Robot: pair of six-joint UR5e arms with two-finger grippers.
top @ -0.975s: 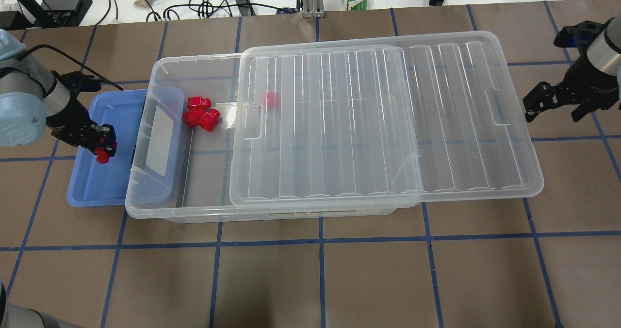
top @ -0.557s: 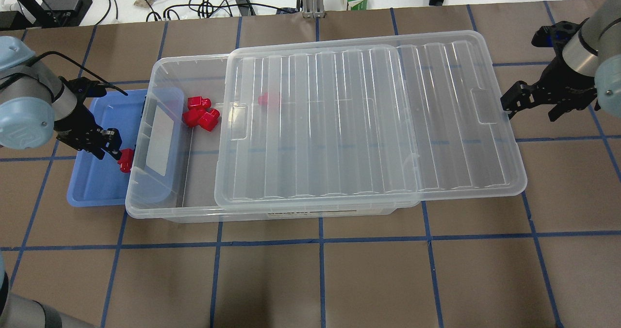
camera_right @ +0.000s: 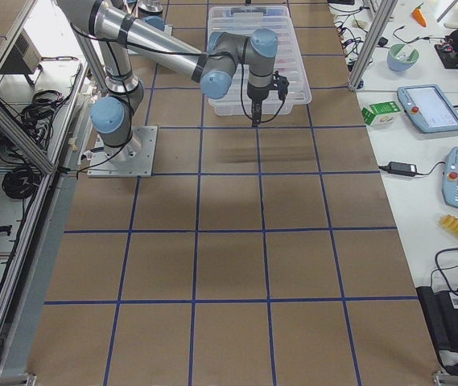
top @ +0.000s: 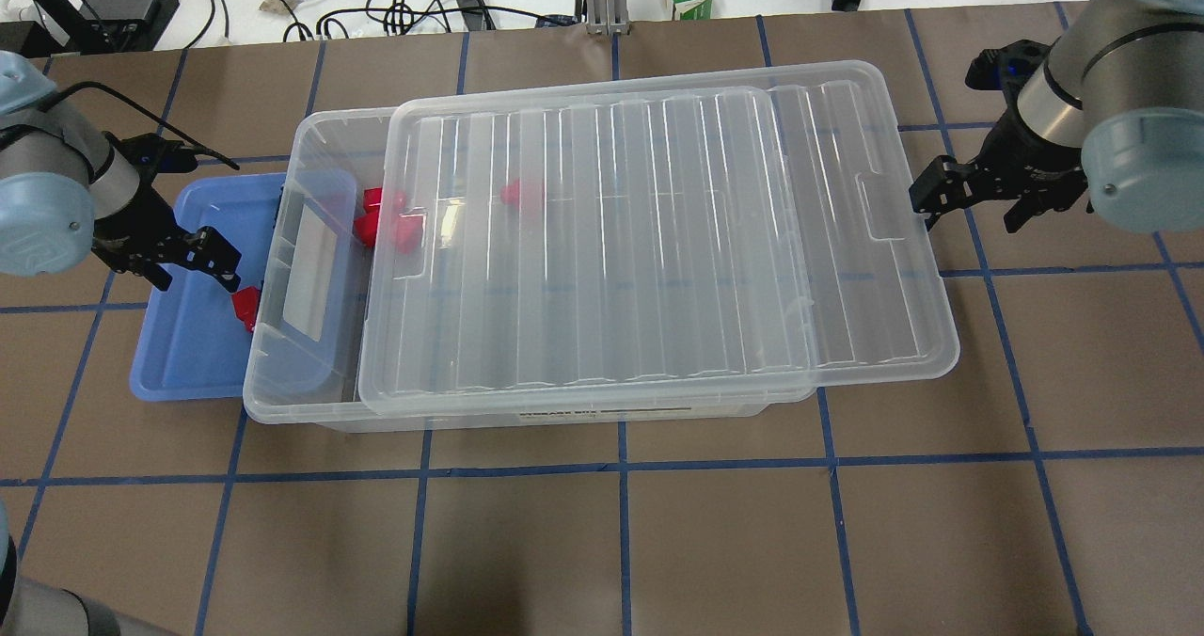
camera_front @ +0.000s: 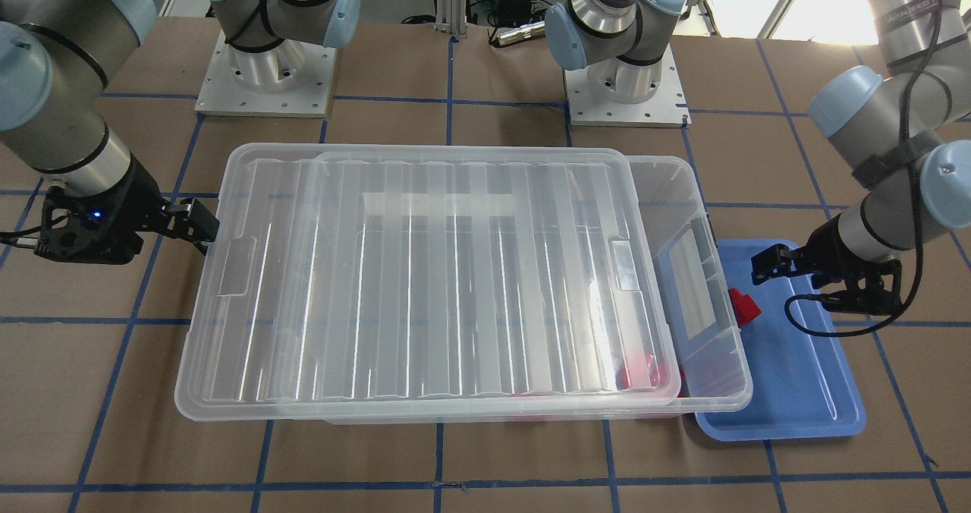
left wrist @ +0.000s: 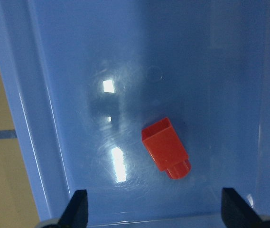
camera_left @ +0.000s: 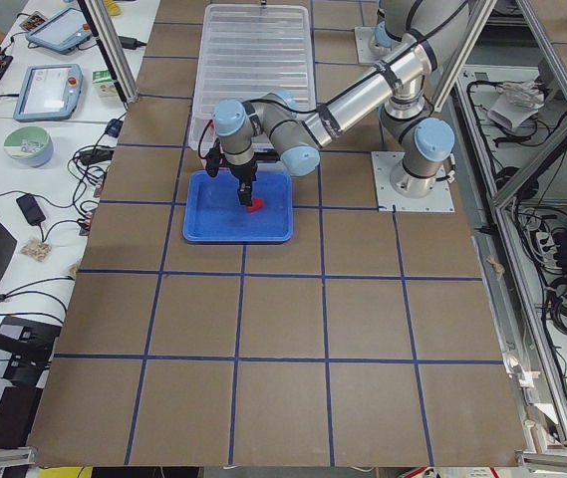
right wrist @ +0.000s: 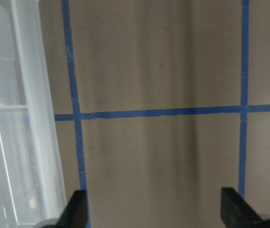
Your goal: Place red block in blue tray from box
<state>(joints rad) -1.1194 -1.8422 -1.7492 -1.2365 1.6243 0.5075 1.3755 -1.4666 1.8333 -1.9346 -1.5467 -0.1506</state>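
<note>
1. Overhead exterior: the box (top: 301,401), its lid (top: 658,241) nearly covering it.
2. Blue tray (top: 188,354) at the box's end holds 1 red block (left wrist: 165,148), lying loose; placement looks done.
3. Left end effector (left wrist: 156,213) spread, empty, above it; right end effector (top: 969,211) spread beside the lid.

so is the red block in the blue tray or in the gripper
In the blue tray: the red block lies loose on its floor, the left gripper open above it.
</note>
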